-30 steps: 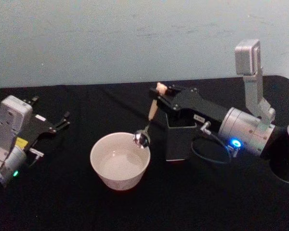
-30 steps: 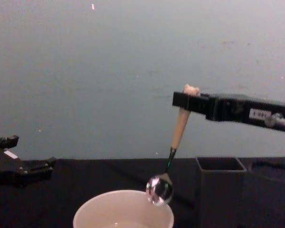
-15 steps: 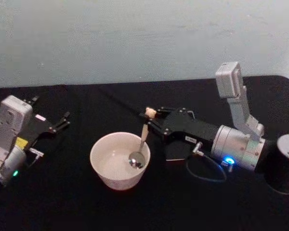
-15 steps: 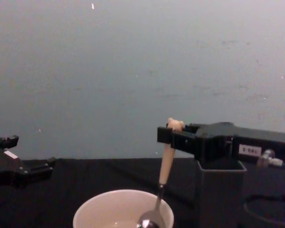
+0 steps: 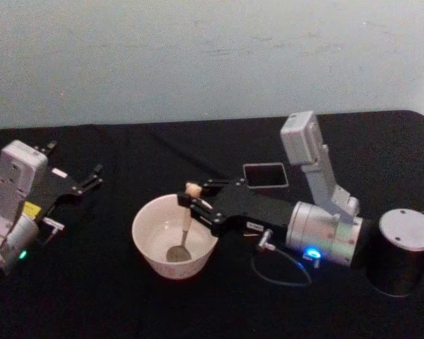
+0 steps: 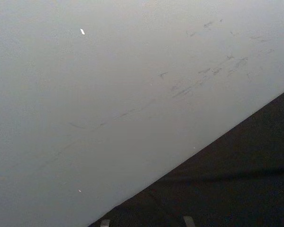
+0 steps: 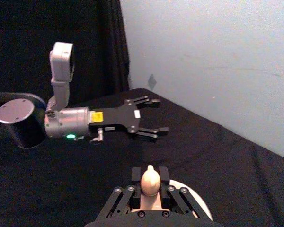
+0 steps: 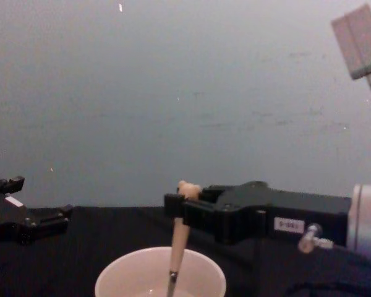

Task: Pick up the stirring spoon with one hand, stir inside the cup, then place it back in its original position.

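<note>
Right gripper, clamped on the stirring spoon just under the bear head, has swung left off the dark holder and dropped. The spoon's bowl now sits low inside the cup, so stirring looks ready to start. Left gripper lies open and idle at the bench's left.

stirring spoon: hangs down from the right gripper into the cup
cup: directly below that gripper, on the table
holder: behind it, rightward
left gripper: well left
</note>
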Robot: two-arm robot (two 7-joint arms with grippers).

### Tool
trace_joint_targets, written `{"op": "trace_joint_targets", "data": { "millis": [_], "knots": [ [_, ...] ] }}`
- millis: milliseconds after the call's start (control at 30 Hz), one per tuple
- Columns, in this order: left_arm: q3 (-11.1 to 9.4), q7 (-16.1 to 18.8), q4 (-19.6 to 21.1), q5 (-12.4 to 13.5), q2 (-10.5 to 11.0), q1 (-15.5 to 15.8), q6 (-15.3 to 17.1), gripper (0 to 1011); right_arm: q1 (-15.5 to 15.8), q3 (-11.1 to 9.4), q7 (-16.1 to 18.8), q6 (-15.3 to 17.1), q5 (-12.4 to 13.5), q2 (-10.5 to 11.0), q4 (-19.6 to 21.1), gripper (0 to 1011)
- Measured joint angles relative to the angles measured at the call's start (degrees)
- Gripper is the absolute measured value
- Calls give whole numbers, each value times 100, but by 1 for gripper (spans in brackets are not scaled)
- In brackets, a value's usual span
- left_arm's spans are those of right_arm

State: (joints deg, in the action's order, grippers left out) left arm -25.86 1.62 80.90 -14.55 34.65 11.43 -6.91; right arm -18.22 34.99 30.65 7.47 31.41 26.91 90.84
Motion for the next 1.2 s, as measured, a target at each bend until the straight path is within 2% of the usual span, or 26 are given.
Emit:
{"op": "trace_joint_targets", "data": {
  "millis": [367, 600, 800, 1000, 1200],
  "knots": [
    [0, 0, 0, 0, 0, 0, 0, 1001, -184, 142, -48, -18, -182, -398, -353, 215],
    [0, 0, 0, 0, 0, 0, 0, 1002, -400, 114, -241, -90, -363, -729, -761, 215],
    [0, 0, 0, 0, 0, 0, 0, 1001, -534, 7, -389, -116, -496, -899, -1051, 215],
    [0, 0, 0, 0, 0, 0, 0, 1001, -533, -106, -395, -190, -600, -859, -1096, 216],
    [0, 0, 0, 0, 0, 0, 0, 1001, -341, -245, -282, -277, -652, -608, -861, 215]
  ]
}}
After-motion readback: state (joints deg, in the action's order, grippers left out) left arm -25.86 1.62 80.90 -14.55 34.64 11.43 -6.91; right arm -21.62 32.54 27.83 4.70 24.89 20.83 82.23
